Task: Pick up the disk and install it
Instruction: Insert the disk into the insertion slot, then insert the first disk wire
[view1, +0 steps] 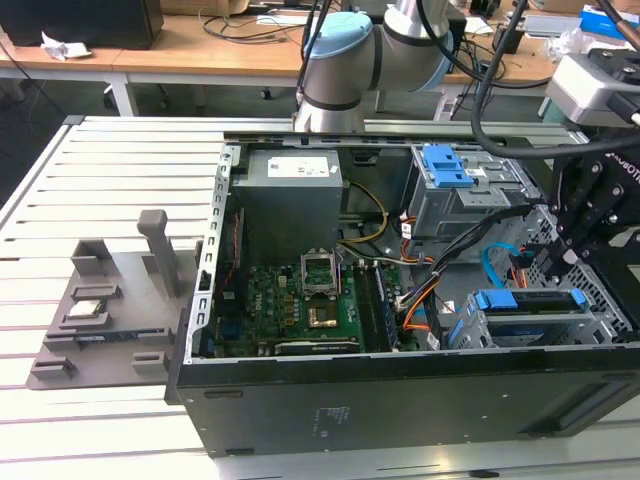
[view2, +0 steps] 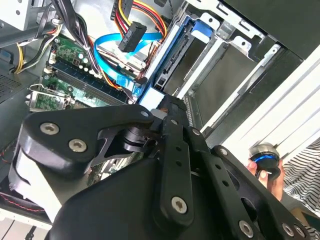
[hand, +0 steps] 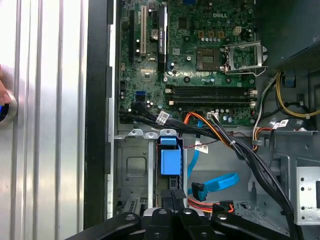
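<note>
Blue rails mark the disk (hand: 170, 161), seated edgewise in the drive cage (hand: 131, 167) of the open computer case (view1: 400, 410), directly ahead of my tool (hand: 176, 198) and lengthwise in line with it; I cannot tell whether the tool grips it.

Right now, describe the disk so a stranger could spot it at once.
Look into the open computer case, toward the exterior view's right. In the near drive cage, under the gripper, sits the disk: a grey slab edged with blue rails, unlike the lone blue bracket farther back.
</note>
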